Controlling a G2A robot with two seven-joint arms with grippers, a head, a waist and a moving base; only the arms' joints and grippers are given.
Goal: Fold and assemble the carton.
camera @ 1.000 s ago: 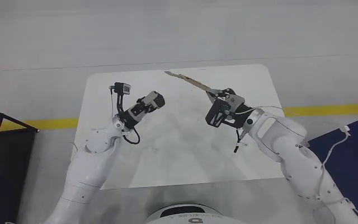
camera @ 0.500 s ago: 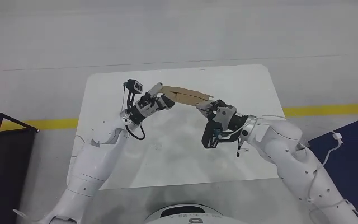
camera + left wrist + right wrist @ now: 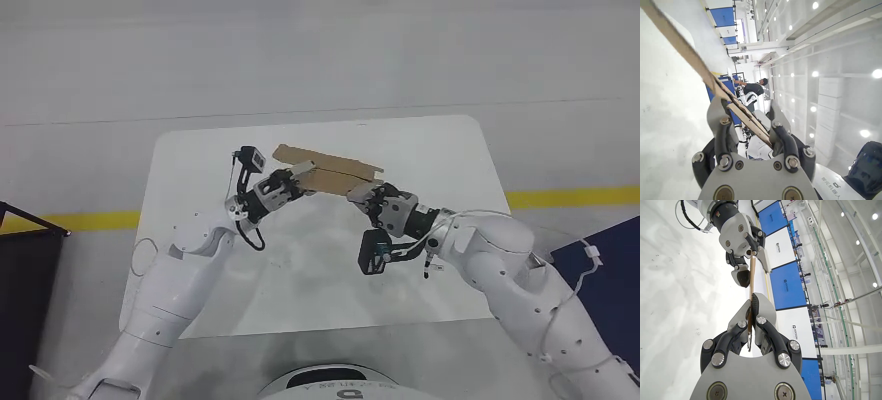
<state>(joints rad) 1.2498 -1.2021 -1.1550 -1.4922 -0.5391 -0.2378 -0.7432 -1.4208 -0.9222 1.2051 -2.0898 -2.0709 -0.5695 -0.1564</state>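
A flat brown carton (image 3: 330,172) hangs above the white table (image 3: 190,160), level between both arms. My right gripper (image 3: 372,192) is shut on one end of it; in the right wrist view the carton (image 3: 752,279) runs edge-on out of the closed right gripper (image 3: 753,306). My left gripper (image 3: 293,182) is half open and closing at the other end, with the carton sheet between its spread fingers. The left wrist view has the carton (image 3: 696,60) slanting through the left gripper (image 3: 745,108), close to one finger (image 3: 719,111). The right wrist view also catches the left gripper (image 3: 755,270) half open around the sheet.
The bare tabletop lies under and in front of the carton. The table's far edge (image 3: 320,122) is just behind the carton. Yellow floor tape (image 3: 570,196) runs beside the table.
The left gripper has come in from the left and now straddles the carton's end. The right gripper has tilted the carton from edge-on to showing its broad face in the top view.
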